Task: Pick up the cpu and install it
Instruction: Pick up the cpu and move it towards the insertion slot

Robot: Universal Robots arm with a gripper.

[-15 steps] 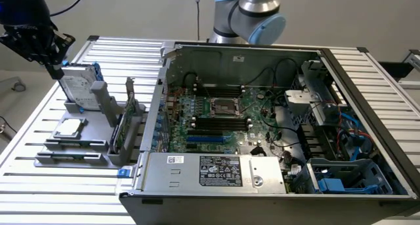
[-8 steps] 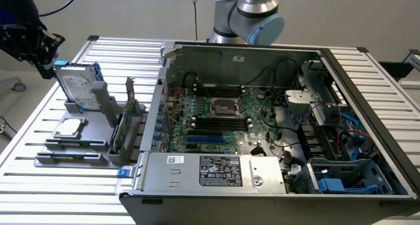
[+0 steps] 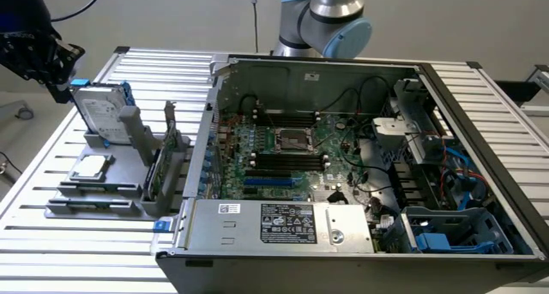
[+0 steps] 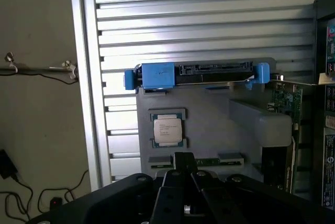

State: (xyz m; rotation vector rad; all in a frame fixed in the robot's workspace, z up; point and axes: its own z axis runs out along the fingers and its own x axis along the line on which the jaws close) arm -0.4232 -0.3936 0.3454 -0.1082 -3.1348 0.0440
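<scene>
1. Hovering by the bench's (image 3: pixel 77 258) far corner on the exterior view's left, the arm's jaws hang closed, holding nothing, near the upright hard drive (image 3: pixel 101 114). The cpu (image 3: pixel 92 167) lies flat and face up in a grey holder (image 3: pixel 94 201) at that edge, seemingly presented for a grasp from above. The open computer case (image 3: pixel 343 249) beside it exposes the socket (image 3: pixel 292 139).
2. In the wrist view, the closed jaws point toward the holder (image 4: pixel 209 114), with the cpu (image 4: pixel 167 130) seated in its recess, apart from them. Slatted aluminium forms the bench (image 4: pixel 183 14); cables (image 4: pixel 31 72) trail over the beige floor (image 4: pixel 36 130) beyond.
</scene>
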